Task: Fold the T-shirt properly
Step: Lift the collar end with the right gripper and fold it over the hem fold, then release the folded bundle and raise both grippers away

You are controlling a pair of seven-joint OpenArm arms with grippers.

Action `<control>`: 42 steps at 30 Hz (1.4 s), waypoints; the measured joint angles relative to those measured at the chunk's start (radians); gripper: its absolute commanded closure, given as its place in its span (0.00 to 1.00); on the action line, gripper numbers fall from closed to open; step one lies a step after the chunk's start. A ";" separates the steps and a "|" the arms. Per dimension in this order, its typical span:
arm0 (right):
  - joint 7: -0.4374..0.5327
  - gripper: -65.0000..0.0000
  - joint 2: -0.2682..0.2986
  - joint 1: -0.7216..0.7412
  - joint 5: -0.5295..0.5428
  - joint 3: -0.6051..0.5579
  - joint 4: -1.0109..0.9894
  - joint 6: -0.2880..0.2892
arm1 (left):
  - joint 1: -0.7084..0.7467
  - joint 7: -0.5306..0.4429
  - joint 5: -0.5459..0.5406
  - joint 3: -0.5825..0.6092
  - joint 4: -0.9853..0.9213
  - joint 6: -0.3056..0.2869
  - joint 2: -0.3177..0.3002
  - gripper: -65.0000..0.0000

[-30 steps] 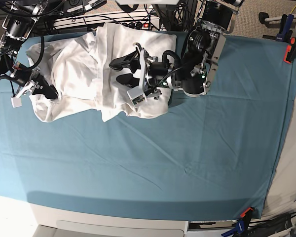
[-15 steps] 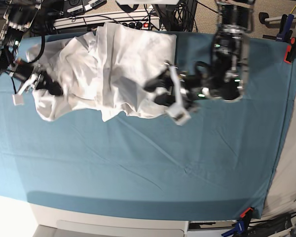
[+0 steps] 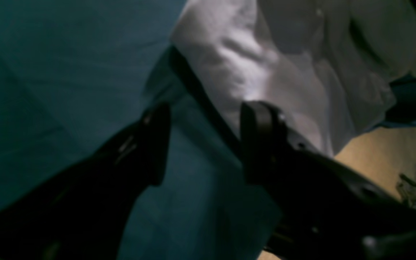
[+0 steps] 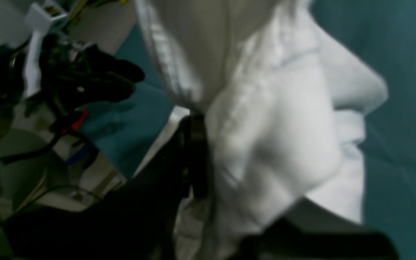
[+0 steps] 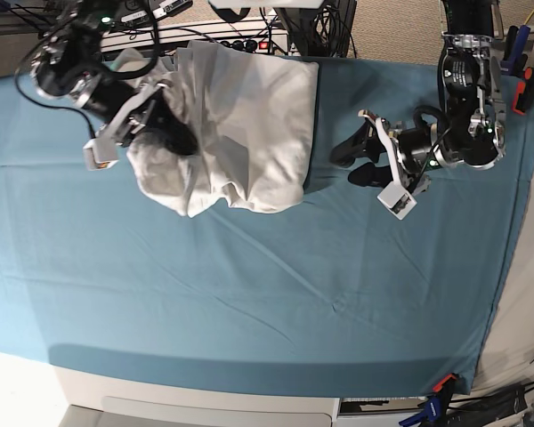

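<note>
The white T-shirt (image 5: 249, 116) lies bunched at the back of the teal table cloth (image 5: 267, 285), its left part lifted and rolled over toward the middle. My right gripper (image 5: 176, 135) is shut on that raised fold. In the right wrist view a black finger (image 4: 193, 155) presses into the gathered T-shirt (image 4: 276, 137), which drapes over my right gripper (image 4: 211, 169). My left gripper (image 5: 343, 167) hovers open over bare cloth just right of the shirt's edge. In the left wrist view my left gripper (image 3: 208, 144) holds nothing, and the T-shirt (image 3: 265, 54) lies beyond its fingertips.
A power strip and cables (image 5: 205, 40) run behind the table's far edge. Orange clamps pin the cloth at the right edge (image 5: 523, 89) and the front right corner (image 5: 440, 384). The table's white front edge (image 5: 205, 400) shows at the bottom.
My left gripper drew back to the right, off the shirt and onto bare cloth. My right gripper carried the shirt's left part up and rightward over the middle.
</note>
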 measured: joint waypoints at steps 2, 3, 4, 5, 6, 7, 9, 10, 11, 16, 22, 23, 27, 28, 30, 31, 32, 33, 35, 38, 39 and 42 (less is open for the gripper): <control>0.024 1.00 -0.035 -0.001 -0.062 -0.014 0.000 -0.001 | 0.002 0.000 0.000 0.000 0.000 0.000 0.000 0.51; 0.043 1.00 -0.040 -0.003 -0.092 -0.036 0.000 -0.001 | 0.002 0.000 0.000 0.000 0.000 0.000 -0.001 0.51; 0.065 1.00 -0.043 -0.003 -0.127 -0.061 0.000 -0.001 | 0.002 0.000 0.000 0.000 0.000 0.000 -0.001 0.51; 0.090 1.00 -0.045 -0.003 -0.172 -0.093 0.000 -0.002 | 0.002 0.000 -0.003 0.000 0.000 0.000 -0.001 0.51; 0.121 1.00 -0.045 -0.003 -0.218 -0.129 0.000 -0.005 | 0.002 0.000 -0.008 0.000 0.000 0.000 0.000 0.51; 0.153 1.00 -0.045 -0.003 -0.264 -0.167 0.000 -0.014 | 0.002 0.000 -0.008 0.000 0.000 0.000 0.000 0.51; 0.238 1.00 -0.046 -0.003 -0.364 -0.244 0.000 -0.042 | 0.002 0.000 -0.008 0.000 0.000 0.000 -0.001 0.51; 0.285 1.00 -0.050 -0.003 -0.416 -0.278 0.000 -0.060 | 0.002 0.000 -0.008 0.000 0.000 0.000 -0.004 0.51; 0.326 1.00 -0.056 -0.003 -0.466 -0.310 0.000 -0.087 | 0.003 0.000 -0.008 0.000 0.000 0.000 -0.006 0.51; 0.376 1.00 -0.108 0.031 -0.675 -0.428 -0.001 -0.180 | 0.002 0.000 -0.008 0.000 0.000 0.000 -0.011 0.51; 0.430 1.00 -0.129 0.043 -0.837 -0.524 -0.007 -0.257 | 0.002 0.000 -0.008 0.000 0.000 0.000 -0.011 0.51; 0.439 1.00 -0.129 0.044 -0.847 -0.528 -0.018 -0.279 | 0.002 0.000 -0.008 0.000 0.000 0.000 -0.011 0.51; 0.452 1.00 -0.128 0.044 -0.855 -0.528 -0.081 -0.301 | 0.002 0.000 -0.011 0.000 0.000 0.000 -0.011 0.51; 0.452 0.95 -0.128 0.044 -0.854 -0.529 -0.097 -0.301 | 0.002 0.000 -0.010 0.000 0.000 0.000 -0.011 0.51; 0.453 0.76 -0.128 0.044 -0.855 -0.529 -0.119 -0.298 | 0.002 0.000 -0.011 0.000 0.000 0.000 -0.011 0.51; 0.452 0.65 -0.128 0.044 -0.855 -0.529 -0.124 -0.282 | 0.002 0.000 -0.010 0.000 0.000 0.000 -0.011 0.51; 0.451 0.56 -0.128 0.044 -0.846 -0.529 -0.124 -0.265 | 0.002 0.000 -0.010 0.000 0.000 0.000 -0.011 0.51; 0.452 0.52 -0.128 0.044 -0.832 -0.529 -0.124 -0.245 | 0.002 0.000 -0.011 0.000 0.000 0.000 -0.011 0.51; 0.443 0.52 -0.128 0.044 -0.769 -0.529 -0.124 -0.212 | 0.002 0.000 -0.010 0.000 0.000 0.000 -0.011 0.51; 0.412 0.52 -0.127 0.044 -0.629 -0.529 -0.124 -0.165 | 0.002 0.000 -0.010 0.000 0.000 0.000 -0.011 0.51; 0.400 0.52 -0.127 0.045 -0.585 -0.529 -0.124 -0.143 | 0.002 0.000 -0.010 0.000 0.000 0.000 -0.011 0.51; 0.379 0.52 -0.128 0.044 -0.489 -0.529 -0.124 -0.130 | 0.002 0.000 -0.010 0.000 0.000 0.000 -0.011 0.51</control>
